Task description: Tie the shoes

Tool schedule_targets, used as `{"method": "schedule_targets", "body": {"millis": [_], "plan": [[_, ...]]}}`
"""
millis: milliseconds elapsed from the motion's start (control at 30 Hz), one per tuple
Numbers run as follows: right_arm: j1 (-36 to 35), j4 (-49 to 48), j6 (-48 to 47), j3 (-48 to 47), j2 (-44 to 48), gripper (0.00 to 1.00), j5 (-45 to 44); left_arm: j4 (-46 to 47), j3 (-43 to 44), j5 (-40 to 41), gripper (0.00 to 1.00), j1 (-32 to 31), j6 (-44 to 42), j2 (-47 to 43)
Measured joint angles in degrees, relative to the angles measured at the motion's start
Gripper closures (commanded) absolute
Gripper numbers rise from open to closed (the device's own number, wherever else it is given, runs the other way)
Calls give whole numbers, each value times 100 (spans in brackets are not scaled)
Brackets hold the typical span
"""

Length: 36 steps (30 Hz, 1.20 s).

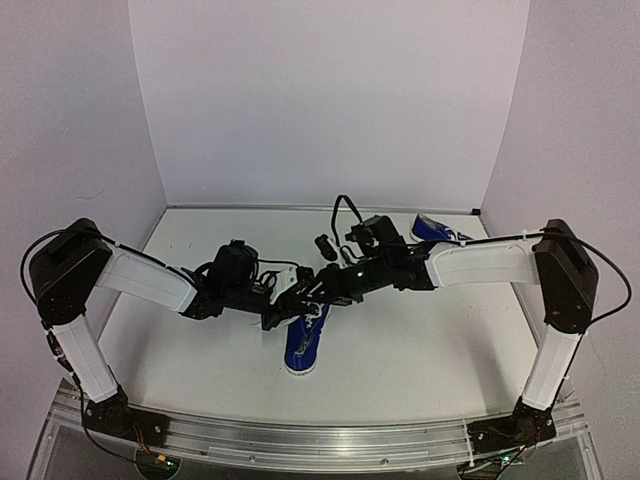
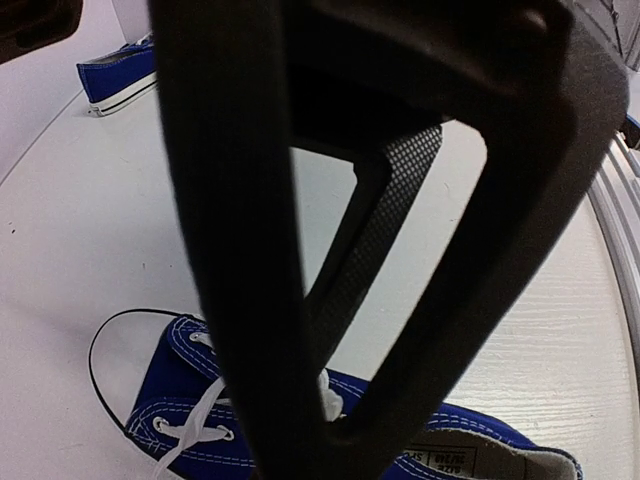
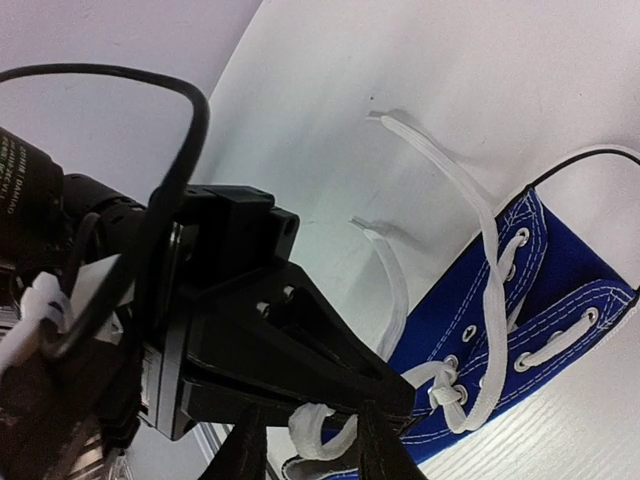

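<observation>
A blue shoe (image 3: pixel 545 290) lies on the white worktop (image 3: pixel 420 60), and its two loose lace ends (image 3: pixel 445 165) trail off it toward the worktop's edge under the wall. The left gripper (image 3: pixel 400 395), black with a looping cable (image 3: pixel 190 130) behind it, has its tip just beside the crossed laces over the shoe's tongue. The right gripper (image 3: pixel 310 435) shows two dark fingers (image 3: pixel 375 445) with a white lace loop (image 3: pixel 320 425) between them; whether they pinch it cannot be told.
</observation>
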<state>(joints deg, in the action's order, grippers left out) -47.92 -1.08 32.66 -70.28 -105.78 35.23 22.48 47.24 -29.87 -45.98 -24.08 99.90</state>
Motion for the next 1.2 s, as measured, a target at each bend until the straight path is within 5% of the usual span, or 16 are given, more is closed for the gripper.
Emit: {"method": "schedule_targets", "body": {"millis": [133, 300, 500, 700, 1200], "plan": [[0, -15, -10, 45, -18, 99, -2, 0, 0, 3, 96, 0, 0, 0], [-1, -35, 14, 84, -18, 100, -14, -39, 10, 51, 64, 0, 30, 0], [0, -47, 12, 103, -18, 100, -59, -581, -154, 423, 39, 237, 134, -533], [0, -53, -6, 107, -18, 100, -110, -1186, -129, 1278, 44, 861, 121, -1195], [0, -60, -6, 107, -18, 100, -186, -3795, 1998, 1963, 45, 949, -411, 1165]]}}
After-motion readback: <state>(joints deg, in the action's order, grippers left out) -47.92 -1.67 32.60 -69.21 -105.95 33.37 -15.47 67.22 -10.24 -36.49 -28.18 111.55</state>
